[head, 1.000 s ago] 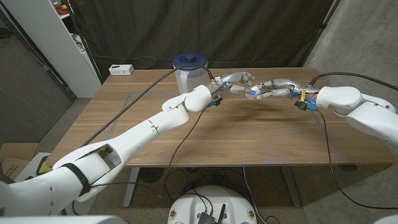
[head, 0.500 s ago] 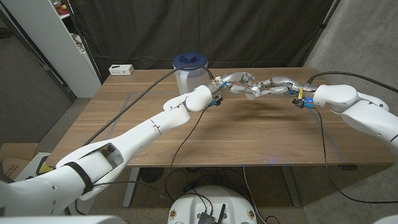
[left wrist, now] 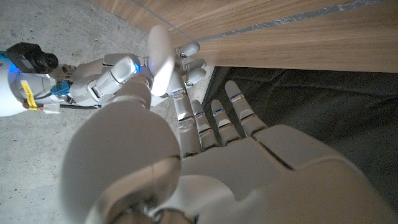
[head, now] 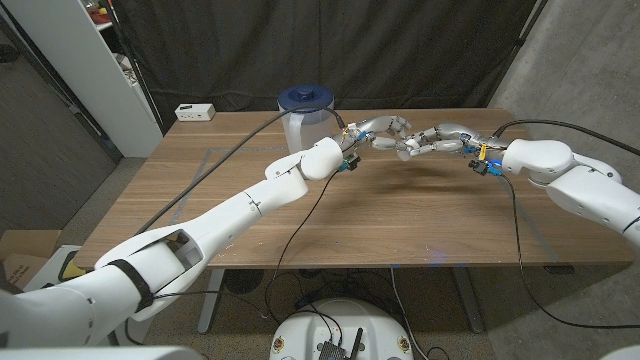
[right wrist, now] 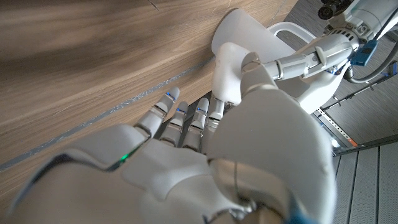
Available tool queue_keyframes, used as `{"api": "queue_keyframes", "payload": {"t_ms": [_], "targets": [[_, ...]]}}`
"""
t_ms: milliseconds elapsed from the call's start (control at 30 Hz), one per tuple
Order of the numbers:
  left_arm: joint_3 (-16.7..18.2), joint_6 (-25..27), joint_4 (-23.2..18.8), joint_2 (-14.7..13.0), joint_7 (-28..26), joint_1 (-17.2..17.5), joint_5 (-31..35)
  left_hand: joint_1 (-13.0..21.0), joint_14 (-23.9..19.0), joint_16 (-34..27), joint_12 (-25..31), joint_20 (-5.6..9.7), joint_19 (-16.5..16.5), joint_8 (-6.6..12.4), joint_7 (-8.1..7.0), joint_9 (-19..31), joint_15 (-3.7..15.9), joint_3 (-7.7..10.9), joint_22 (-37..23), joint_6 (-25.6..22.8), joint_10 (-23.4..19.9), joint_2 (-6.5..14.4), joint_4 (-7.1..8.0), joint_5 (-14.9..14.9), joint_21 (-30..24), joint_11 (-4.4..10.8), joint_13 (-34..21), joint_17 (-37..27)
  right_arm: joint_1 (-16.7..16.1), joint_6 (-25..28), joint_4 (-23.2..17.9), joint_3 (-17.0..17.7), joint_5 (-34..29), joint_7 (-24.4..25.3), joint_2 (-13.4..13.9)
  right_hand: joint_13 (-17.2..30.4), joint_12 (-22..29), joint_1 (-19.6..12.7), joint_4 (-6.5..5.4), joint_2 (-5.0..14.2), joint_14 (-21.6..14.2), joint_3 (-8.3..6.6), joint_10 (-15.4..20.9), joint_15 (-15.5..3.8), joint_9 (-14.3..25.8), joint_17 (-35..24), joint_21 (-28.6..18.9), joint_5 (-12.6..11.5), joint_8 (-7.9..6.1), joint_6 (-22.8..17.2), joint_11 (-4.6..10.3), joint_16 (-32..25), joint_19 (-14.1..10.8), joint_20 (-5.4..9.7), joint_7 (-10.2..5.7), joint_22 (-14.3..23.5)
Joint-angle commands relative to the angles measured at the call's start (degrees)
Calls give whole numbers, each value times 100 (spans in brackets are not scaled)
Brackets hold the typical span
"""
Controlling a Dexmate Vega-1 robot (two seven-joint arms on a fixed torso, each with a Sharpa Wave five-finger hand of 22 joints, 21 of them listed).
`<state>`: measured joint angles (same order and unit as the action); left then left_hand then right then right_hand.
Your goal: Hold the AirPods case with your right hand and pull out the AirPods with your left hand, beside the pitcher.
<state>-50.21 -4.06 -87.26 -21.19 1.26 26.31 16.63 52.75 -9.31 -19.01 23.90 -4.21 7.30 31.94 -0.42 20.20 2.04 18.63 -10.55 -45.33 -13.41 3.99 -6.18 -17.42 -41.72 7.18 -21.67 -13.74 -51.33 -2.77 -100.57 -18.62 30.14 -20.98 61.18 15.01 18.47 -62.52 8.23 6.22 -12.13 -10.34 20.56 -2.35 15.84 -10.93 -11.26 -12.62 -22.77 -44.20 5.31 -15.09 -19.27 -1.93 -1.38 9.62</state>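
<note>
Your right hand holds the AirPods case in the air over the far part of the bench, thumb on one side and fingers on the other; in the right wrist view the case shows as a white rounded shell pinched at the fingertips. Your left hand meets it from the other side, just beside the pitcher, its fingers reaching to the case, but I cannot tell whether they have closed on anything. In the left wrist view the case stands edge-on past your left thumb. No earbud is plainly out yet, so the pull seems not done. Keep the right grip firm and unmoving, pinch the bud lightly with your left fingertips, and draw straight away from the case without twisting, staying beside the pitcher.
</note>
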Motion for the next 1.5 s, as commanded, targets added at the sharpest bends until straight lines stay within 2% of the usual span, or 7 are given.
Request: {"api": "queue_keyframes", "payload": {"t_ms": [33,333,667,867,1033,1133,1500], "targets": [[38,-126,127,84,26,-2,-242,45,-30,-4,-21,6,56,-47,-696,11,284,-38,-10,-634,-58,5,-10,-34,9,21,-28,-9,-80,-91,46,17,53,53,-11,24,16,-193,65,91,-83,-47,101,-645,514,-24,-13,15,-104,-473,19,-35,-58,53,-475,14],[115,-134,240,152,136,5,-594,13,-34,-2,-33,-5,63,-103,-700,26,286,-85,-16,-553,-50,55,47,-74,14,-15,-33,-17,-65,-172,111,3,78,-27,-22,45,-21,-339,82,138,-67,-70,65,-693,551,-41,14,53,-8,-254,58,-21,-26,87,-544,14],[54,-67,232,134,170,-51,-566,20,-35,5,-44,-13,62,-114,-719,42,276,-128,-20,-586,-47,79,70,-116,23,-23,-38,-21,-140,-235,125,51,138,30,-39,95,54,-357,12,159,-202,-8,311,-750,665,-62,5,116,-185,-648,96,-74,-75,121,-431,16],[99,-24,208,121,285,-56,-734,-24,-53,2,-53,-21,62,-148,-694,51,268,-173,-21,-547,-40,101,119,-134,28,-92,-41,-25,-187,-401,196,56,70,92,-86,119,68,-360,-11,176,-226,16,370,-786,733,-72,10,128,-239,-720,111,-87,-70,139,-461,17],[151,-40,260,144,394,-64,-962,-138,-62,3,-58,-25,64,-181,-622,75,258,-229,-24,-509,-43,198,241,-149,34,-123,-47,-32,-255,-602,279,95,51,170,-156,136,92,-363,-23,183,-244,35,450,-829,786,-78,7,135,-276,-762,125,-97,-83,201,-467,19],[164,-29,272,149,447,-68,-1059,-191,-64,3,-58,-22,63,-191,-629,87,247,-255,-25,-500,-51,237,296,-152,37,-125,-50,-35,-265,-643,316,95,52,166,-175,144,88,-366,-36,213,-235,34,449,-849,813,-85,12,136,-287,-764,141,-97,-71,241,-461,20],[251,-40,345,166,709,-54,-1560,-471,-76,9,-60,-37,70,-203,-493,141,229,-398,-27,-550,-82,380,565,-153,51,-170,-61,-43,-355,-733,406,150,184,191,-249,173,81,-365,-68,254,-216,55,461,-849,907,-101,16,153,-315,-743,151,-102,-54,259,-483,23]]}}
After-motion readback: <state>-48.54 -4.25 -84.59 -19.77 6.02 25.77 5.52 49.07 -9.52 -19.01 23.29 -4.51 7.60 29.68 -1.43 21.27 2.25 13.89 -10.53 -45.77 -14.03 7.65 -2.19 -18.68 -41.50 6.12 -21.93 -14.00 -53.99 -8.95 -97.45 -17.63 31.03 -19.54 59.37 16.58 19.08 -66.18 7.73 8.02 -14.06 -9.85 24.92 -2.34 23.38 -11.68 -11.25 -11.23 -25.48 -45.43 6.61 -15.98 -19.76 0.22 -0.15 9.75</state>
